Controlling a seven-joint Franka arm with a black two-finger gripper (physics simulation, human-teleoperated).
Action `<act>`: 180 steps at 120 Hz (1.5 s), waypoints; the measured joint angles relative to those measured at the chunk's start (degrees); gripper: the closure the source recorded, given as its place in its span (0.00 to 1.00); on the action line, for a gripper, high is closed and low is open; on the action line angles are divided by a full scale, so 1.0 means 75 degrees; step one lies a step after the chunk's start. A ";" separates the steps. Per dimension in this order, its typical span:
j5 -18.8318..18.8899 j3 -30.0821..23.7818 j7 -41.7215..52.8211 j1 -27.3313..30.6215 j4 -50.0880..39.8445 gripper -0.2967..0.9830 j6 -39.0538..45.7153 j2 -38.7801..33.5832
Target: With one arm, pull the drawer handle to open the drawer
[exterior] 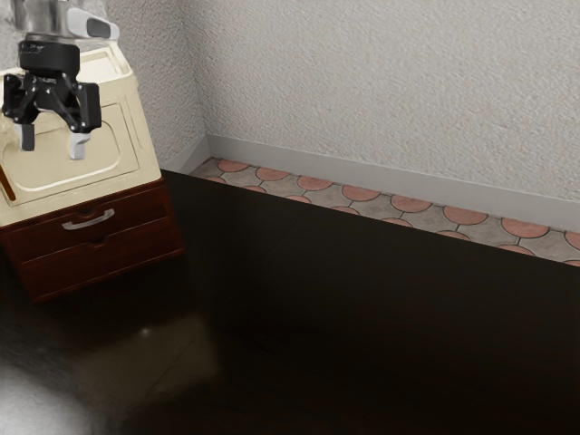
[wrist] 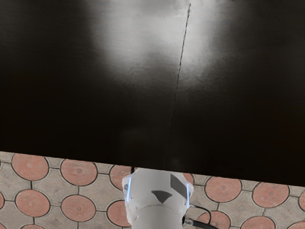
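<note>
Here's the approach, and it wants care: the gripper [exterior: 53, 141] must come down clear of the cabinet's cream face [exterior: 68, 154], set its fingers on either side of the bar, close, then pull straight out, no twisting! The drawer handle [exterior: 89, 220] sits on the upper drawer [exterior: 45, 237], just under that face, by the tabletop's [exterior: 344, 308] far edge at the exterior view's left. And the hand? Fingers wide apart, nothing between them!

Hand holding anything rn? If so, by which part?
Nothing held. The hand is open, fingers apart with nothing gripped between them; the handle sits lower in the exterior view, clear of both fingers.
</note>
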 joint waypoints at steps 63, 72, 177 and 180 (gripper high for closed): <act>0.0103 0.0023 -0.0221 -0.0053 0.1730 0.23 0.2710 -0.0082; 0.0134 0.0055 -0.0237 0.0002 0.1734 0.23 0.2710 -0.0056; 0.1410 0.0665 0.3302 0.0005 -0.5579 0.23 0.8936 -0.0981; 0.1510 0.0728 0.3403 -0.0001 -0.5636 0.23 0.9085 -0.0957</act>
